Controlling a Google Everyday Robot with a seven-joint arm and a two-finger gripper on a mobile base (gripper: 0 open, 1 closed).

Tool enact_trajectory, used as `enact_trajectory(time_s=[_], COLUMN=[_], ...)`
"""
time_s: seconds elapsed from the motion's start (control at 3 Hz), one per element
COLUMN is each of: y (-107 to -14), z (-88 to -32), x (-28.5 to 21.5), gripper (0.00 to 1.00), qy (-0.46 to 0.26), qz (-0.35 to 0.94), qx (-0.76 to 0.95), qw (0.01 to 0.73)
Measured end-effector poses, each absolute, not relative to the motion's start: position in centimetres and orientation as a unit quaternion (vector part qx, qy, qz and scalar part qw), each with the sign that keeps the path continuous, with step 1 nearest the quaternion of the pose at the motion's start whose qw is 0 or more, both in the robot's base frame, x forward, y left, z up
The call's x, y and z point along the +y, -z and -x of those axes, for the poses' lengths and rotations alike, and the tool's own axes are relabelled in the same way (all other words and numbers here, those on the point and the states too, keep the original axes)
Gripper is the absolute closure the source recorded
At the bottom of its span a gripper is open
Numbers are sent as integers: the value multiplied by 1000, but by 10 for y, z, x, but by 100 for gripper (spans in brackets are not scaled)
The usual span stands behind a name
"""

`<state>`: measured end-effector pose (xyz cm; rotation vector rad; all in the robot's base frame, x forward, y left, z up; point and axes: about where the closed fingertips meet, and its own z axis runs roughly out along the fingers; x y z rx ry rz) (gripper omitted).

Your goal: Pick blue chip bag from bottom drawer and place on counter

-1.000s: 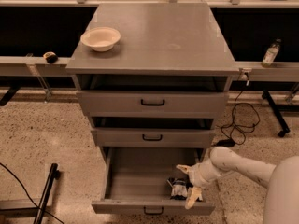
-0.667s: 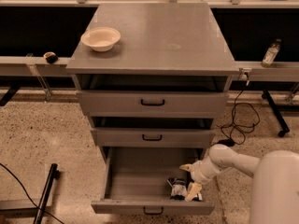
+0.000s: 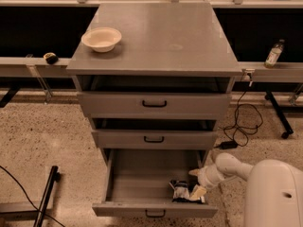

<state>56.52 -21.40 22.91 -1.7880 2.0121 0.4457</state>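
Observation:
The bottom drawer point(image 3: 142, 178) is pulled open, with its black handle at the front. The blue chip bag point(image 3: 180, 191) lies inside at the front right corner, dark and crinkled with pale patches. My gripper point(image 3: 195, 183) reaches into the drawer from the right on a white arm, right beside the bag, with one cream finger point(image 3: 198, 193) touching or just over its right edge. The counter point(image 3: 161, 37) is the grey cabinet top above.
A cream bowl point(image 3: 101, 38) sits on the counter's left. The two upper drawers point(image 3: 154, 104) are slightly open. A bottle point(image 3: 273, 54) stands on the right rail. Cables point(image 3: 241, 126) lie on the floor to the right. A black stand leg point(image 3: 46, 193) is at lower left.
The arm has shifted a little, and the gripper has drawn in closer over the bag's right side. The bag lies in the same place.

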Motion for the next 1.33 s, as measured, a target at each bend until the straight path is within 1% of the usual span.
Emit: enact_trajectory(time_s=[0.33,0.67,1.0,1.33], y=[-192,-163,-166,-170], z=[-567,-567,-567,-566], x=[-213,-211,-211,-210], gripper=[22,26,45,69], qy=[-170,-182,-182,-183], qz=[624,612,612,612], qx=[734,743,743,743], qw=[207,200,200,200])
